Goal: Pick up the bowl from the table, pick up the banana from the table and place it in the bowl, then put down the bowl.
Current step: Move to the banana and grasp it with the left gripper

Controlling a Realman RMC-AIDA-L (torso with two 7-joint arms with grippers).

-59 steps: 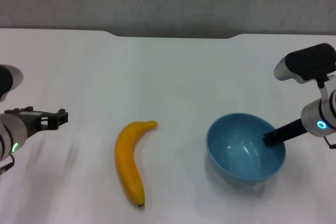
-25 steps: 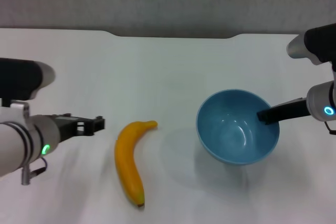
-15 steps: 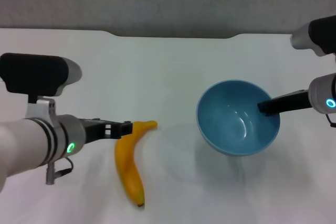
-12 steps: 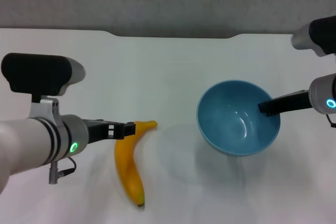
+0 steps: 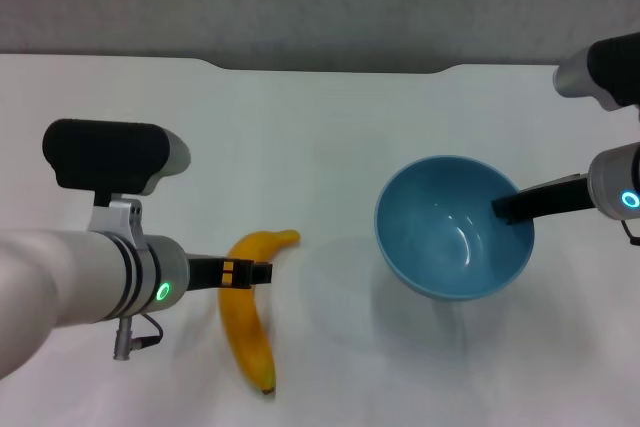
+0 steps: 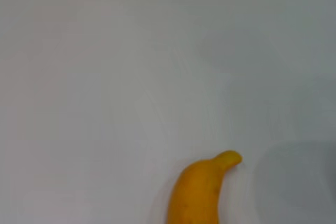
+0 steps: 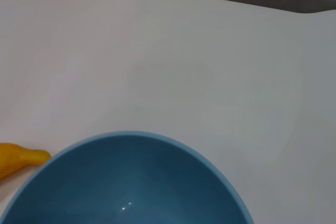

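The light-blue bowl (image 5: 450, 242) hangs a little above the white table (image 5: 330, 137), casting a shadow below it. My right gripper (image 5: 506, 206) is shut on its right rim, one finger inside the bowl. In the right wrist view the bowl (image 7: 131, 182) fills the lower part, with the banana's stem end (image 7: 18, 160) beside it. The yellow banana (image 5: 250, 332) lies on the table left of the bowl. My left gripper (image 5: 245, 272) is open just over the banana's upper part, near the stem. The left wrist view shows the banana's stem end (image 6: 202, 192) on the table.
The table's far edge has a shallow notch (image 5: 330, 69) with a grey wall behind. Bare tabletop lies between the banana and the bowl.
My left arm has swung in from the left and now sits over the banana's upper part. The bowl has risen off the table in my right gripper and now holds still.
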